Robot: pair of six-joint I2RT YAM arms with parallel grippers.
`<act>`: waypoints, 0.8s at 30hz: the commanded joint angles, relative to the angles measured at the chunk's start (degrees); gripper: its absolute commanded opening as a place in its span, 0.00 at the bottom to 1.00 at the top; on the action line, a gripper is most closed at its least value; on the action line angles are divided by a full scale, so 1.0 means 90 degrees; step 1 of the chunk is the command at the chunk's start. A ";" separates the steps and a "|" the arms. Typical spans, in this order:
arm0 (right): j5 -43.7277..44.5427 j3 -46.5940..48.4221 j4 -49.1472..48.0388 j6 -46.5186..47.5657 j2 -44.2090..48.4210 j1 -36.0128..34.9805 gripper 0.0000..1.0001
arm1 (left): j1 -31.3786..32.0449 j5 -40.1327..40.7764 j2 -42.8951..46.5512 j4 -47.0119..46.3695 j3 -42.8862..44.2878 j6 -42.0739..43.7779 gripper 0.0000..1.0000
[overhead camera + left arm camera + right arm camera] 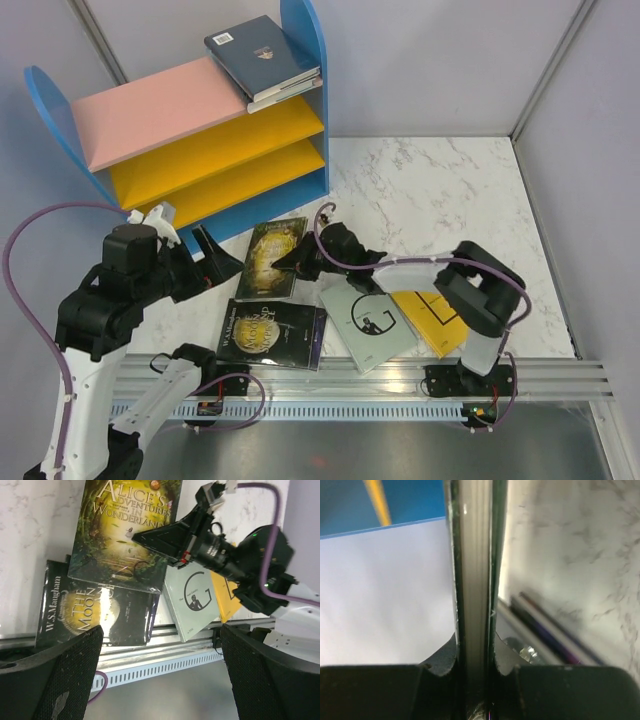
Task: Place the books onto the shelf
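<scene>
My right gripper (298,263) is shut on the right edge of the dark green-gold book (268,258), which is held up off the table in front of the shelf (215,150). In the right wrist view the book's page edge (472,570) runs between the closed jaws of that gripper (472,645). A navy book (262,52) lies on the shelf's pink top board (150,115), on top of another book. My left gripper (215,262) is open and holds nothing, just left of the green-gold book (120,535). Its fingers (60,675) stand wide apart.
A black book with gold lettering (270,335) lies near the front rail, with a purple edge (320,340) under it. A pale grey-blue book (368,325) and a yellow book (435,320) lie to its right. The metal rail (360,378) runs along the near edge.
</scene>
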State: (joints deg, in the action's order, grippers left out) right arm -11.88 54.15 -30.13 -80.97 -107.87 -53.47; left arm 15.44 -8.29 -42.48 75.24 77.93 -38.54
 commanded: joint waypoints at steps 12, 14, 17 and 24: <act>-0.2293 0.0029 0.0215 0.0638 0.3459 0.0443 0.00 | -0.0026 -0.1266 -0.0026 -0.1807 -0.0456 0.0435 1.00; -0.2332 -0.0059 0.0038 0.0433 0.3859 0.0541 0.00 | -0.0017 -0.1266 -0.0046 -0.1905 -0.0417 0.0416 1.00; -0.2440 -0.0235 -0.0469 0.0082 0.4075 0.0648 0.00 | -0.0017 -0.1576 -0.0036 -0.2128 -0.0397 0.0425 1.00; -0.2703 -0.0548 -0.3121 -0.1363 0.3637 0.0639 0.00 | -0.0026 -0.3276 0.0393 -0.4262 -0.1177 -0.0510 0.99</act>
State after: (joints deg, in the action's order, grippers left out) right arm -33.93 49.43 -38.15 -85.03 -73.87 -47.42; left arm 15.44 -27.24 -40.60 50.30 70.32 -38.59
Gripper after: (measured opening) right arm 0.208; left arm 0.994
